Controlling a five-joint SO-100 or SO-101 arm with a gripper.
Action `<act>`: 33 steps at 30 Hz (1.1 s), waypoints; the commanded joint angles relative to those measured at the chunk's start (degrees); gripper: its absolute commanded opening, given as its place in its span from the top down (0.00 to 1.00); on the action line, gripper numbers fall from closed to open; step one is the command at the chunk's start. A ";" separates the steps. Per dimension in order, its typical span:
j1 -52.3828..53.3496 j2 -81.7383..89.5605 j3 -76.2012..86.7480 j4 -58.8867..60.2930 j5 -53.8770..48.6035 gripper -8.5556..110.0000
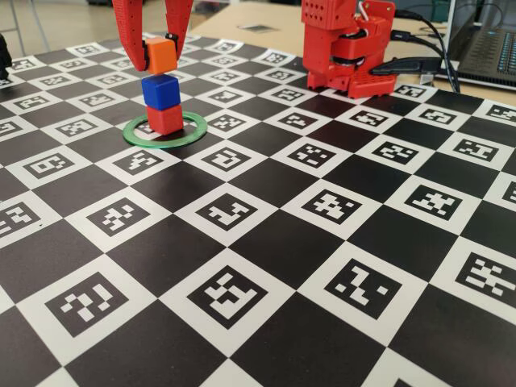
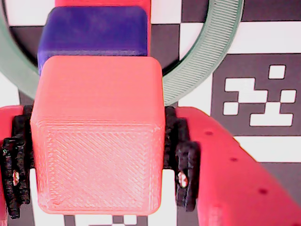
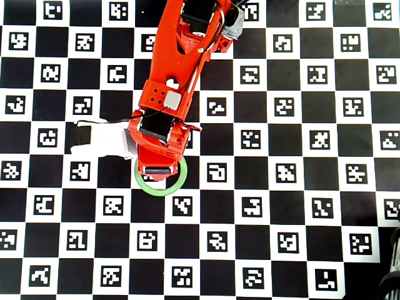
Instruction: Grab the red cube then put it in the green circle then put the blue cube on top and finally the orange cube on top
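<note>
The red cube [image 1: 166, 118] sits inside the green circle [image 1: 191, 131]. The blue cube [image 1: 160, 90] rests on top of it. My gripper [image 1: 160, 48] is shut on the orange cube [image 1: 161, 55] and holds it just above the blue cube, with a small gap. In the wrist view the orange cube [image 2: 99, 134] fills the space between the black pads [image 2: 181, 155], the blue cube [image 2: 94, 35] lies below it, and the green circle [image 2: 202, 61] curves around. In the overhead view the arm hides the cubes; only the green circle [image 3: 169, 189] shows.
The arm's red base [image 1: 348, 48] stands at the back right of the checkerboard marker mat [image 1: 322, 266]. Cables and a laptop [image 1: 484, 48] lie beyond the mat's far right edge.
</note>
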 commanded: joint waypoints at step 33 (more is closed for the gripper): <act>-1.41 4.22 2.55 -2.72 1.41 0.75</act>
